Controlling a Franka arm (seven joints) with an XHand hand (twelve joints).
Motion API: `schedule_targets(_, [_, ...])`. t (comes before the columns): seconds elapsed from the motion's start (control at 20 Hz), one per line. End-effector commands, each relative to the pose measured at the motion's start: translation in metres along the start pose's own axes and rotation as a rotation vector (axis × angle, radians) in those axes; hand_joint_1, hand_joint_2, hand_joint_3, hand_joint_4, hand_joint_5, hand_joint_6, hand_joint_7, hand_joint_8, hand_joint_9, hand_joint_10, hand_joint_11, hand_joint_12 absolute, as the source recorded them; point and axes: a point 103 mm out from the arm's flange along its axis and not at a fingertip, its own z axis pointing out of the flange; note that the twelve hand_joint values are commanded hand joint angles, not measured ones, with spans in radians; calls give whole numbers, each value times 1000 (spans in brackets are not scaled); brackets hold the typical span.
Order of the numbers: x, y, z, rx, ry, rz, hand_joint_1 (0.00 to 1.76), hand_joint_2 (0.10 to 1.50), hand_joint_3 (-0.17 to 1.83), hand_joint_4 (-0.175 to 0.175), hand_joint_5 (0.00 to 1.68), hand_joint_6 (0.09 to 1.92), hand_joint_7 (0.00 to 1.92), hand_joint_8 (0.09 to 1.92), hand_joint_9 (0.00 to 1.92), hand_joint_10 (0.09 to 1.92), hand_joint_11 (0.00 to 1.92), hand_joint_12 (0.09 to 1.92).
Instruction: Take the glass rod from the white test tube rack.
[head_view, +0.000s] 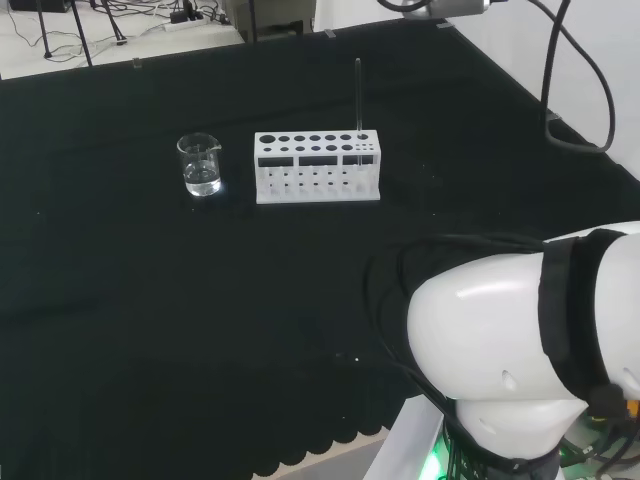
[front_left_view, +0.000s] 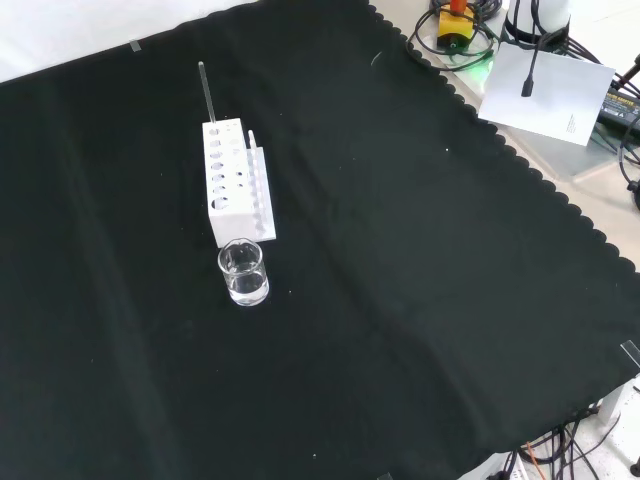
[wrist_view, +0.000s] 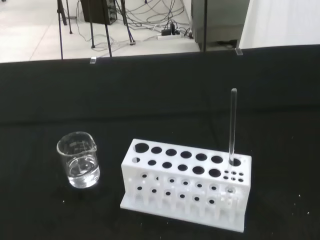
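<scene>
A white test tube rack (head_view: 317, 167) stands on the black cloth, left of the arm's links in the head view. A thin glass rod (head_view: 358, 98) rises upright from a hole at the rack's right end there. In the front view the rack (front_left_view: 235, 183) runs away from the camera and the rod (front_left_view: 206, 93) stands at its far end. The wrist view looks at the rack (wrist_view: 186, 183) and the rod (wrist_view: 232, 127) from some way off. Nothing touches the rod.
A small clear glass beaker (head_view: 201, 165) holding a little clear liquid stands just left of the rack in the head view, nearer than the rack in the front view (front_left_view: 244, 272). The arm's white link (head_view: 520, 350) bulks at the head view's lower right.
</scene>
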Motion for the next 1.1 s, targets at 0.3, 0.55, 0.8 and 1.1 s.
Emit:
schedule_targets(0.3, [-29,47,24,64,28,23,638,1220,-175,-137,41,87,0,447,0,750,0,1176])
schedule_targets(0.55, [-35,65,23,63,14,33,632,1221,-175,-137,46,87,0,482,0,765,0,1247])
schedule_targets(0.8, [-40,92,25,63,6,39,629,1221,-175,-136,50,87,0,506,0,780,0,1286])
schedule_targets(1.1, [-49,124,40,84,3,13,624,1222,-175,-136,55,87,0,552,0,803,0,1300])
